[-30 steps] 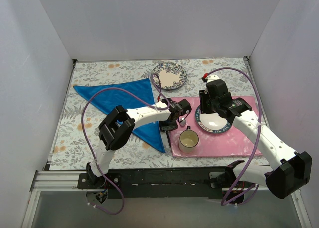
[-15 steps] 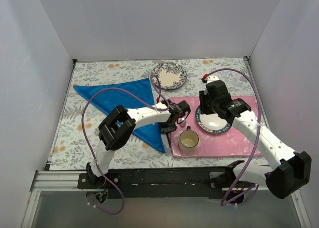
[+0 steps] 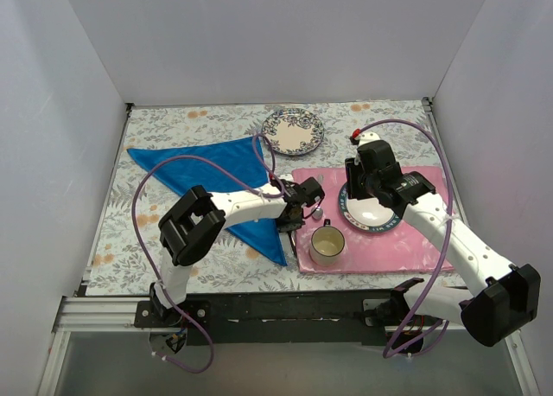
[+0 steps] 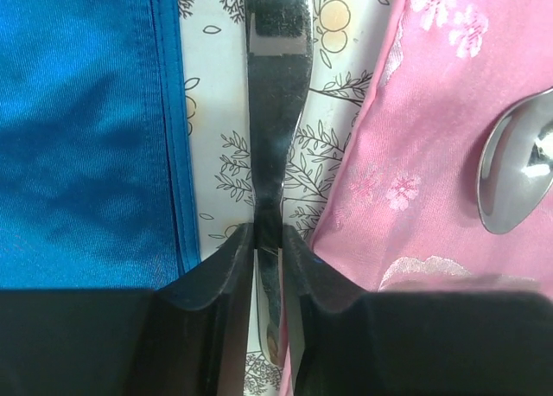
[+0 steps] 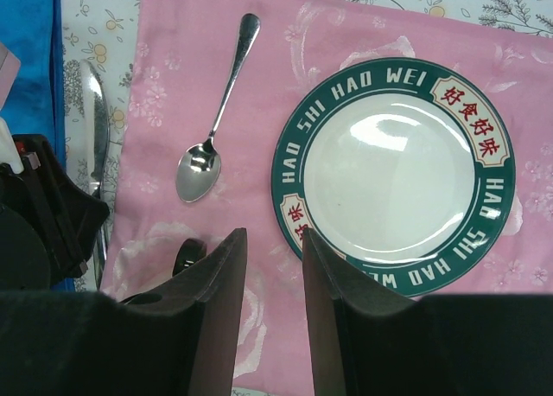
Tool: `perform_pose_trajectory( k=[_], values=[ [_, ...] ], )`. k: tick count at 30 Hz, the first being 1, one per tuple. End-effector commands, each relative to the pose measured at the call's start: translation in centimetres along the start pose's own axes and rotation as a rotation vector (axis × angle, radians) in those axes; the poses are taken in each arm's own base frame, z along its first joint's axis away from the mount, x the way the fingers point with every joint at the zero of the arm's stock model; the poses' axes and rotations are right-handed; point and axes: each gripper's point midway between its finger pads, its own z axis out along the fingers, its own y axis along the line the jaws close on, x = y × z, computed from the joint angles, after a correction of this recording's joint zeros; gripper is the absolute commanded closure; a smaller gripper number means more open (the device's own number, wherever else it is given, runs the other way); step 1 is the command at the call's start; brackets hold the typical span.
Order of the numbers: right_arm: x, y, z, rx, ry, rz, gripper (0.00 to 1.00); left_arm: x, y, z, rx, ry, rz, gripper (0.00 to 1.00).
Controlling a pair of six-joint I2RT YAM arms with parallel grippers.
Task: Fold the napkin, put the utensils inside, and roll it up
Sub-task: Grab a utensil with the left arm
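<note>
my left gripper [image 4: 268, 240] is clamped on the knife [image 4: 276, 85] in the thin strip of bare table [image 4: 216, 111] between the napkin [image 4: 86, 128] hem and the placemat [image 4: 432, 111] edge, with hardly any slack either side. in the top view the cup [image 3: 327, 243] stands just lower right of it, and the spoon [image 5: 212, 119] lies between it and the green-rimmed plate [image 5: 393, 162]. my right gripper [image 5: 272, 236], jaws slightly apart, hangs over the placemat by that plate's left rim. there's roomy floral table at lower left, though the purple cable [image 3: 143, 201] loops above the napkin there
</note>
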Motion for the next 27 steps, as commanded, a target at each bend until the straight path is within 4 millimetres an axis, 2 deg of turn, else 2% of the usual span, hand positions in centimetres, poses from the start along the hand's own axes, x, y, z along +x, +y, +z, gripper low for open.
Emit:
perform_pose_trajectory(
  k=[1,5,8,12,22,27],
  values=[
    [-1.7,-0.1,-0.8,-0.002,-0.072,0.0,0.6,0.5,3.2,2.7,-0.098,-0.024,0.065,0.86],
    [-1.9,-0.2,-1.1,-0.001,-0.087,0.001,0.6,-0.5,3.3,1.6,-0.11,-0.049,0.091,1.0],
    [-2.0,-0.2,-1.2,-0.003,-0.092,0.0,0.6,-1.9,2.6,-0.2,-0.09,-0.086,0.098,1.0],
    [-2.0,-0.1,-1.0,-0.005,-0.091,0.002,0.6,-2.6,2.1,-2.3,-0.044,-0.104,0.097,1.0],
    [-1.9,0.2,-0.6,-0.018,-0.081,0.0,0.6,-4.0,-0.2,-5.0,0.059,-0.116,0.107,1.0],
    [-1.7,0.2,-0.5,-0.015,-0.075,-0.001,0.6,-4.2,-0.6,-5.3,0.075,-0.114,0.107,1.0]
  ],
)
